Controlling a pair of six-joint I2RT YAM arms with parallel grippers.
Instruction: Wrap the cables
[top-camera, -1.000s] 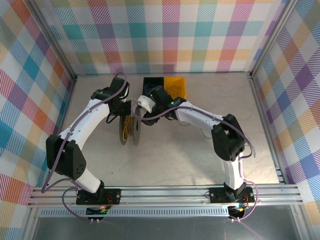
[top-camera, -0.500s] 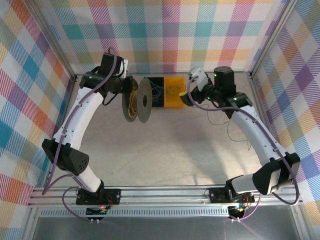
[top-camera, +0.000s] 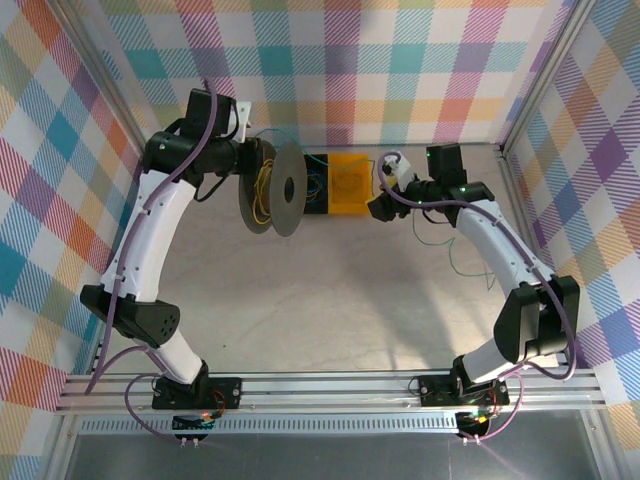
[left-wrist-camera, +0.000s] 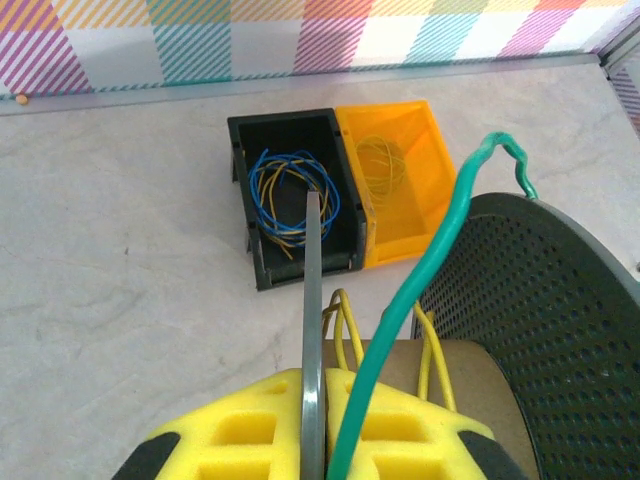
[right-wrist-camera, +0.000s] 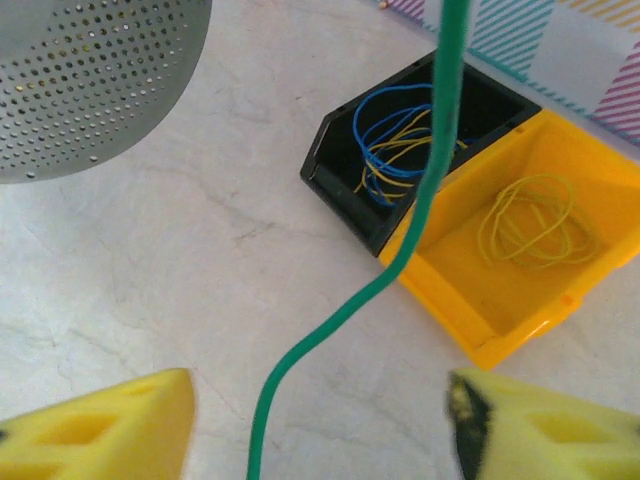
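Right wrist view: thin teal-green cable (right-wrist-camera: 447, 100) between wide-spread jaws.
It passes untouched between the pads of the right gripper (right-wrist-camera: 320, 385); the left gripper (left-wrist-camera: 313, 385) clamps a perforated grey spool (left-wrist-camera: 540, 340).

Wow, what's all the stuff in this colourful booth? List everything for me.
spool: one, dark perforated, held upright above the table.
teal-green cable: one, over the spool's rim.
yellow wire: few turns, on the spool's core.
black bin: one, far table, blue and yellow wires inside.
yellow bin: one, beside it, yellow-green coil inside.
table: one, pale grey.
left gripper: yellow, shut on the spool.
right gripper: yellow, open around the cable.
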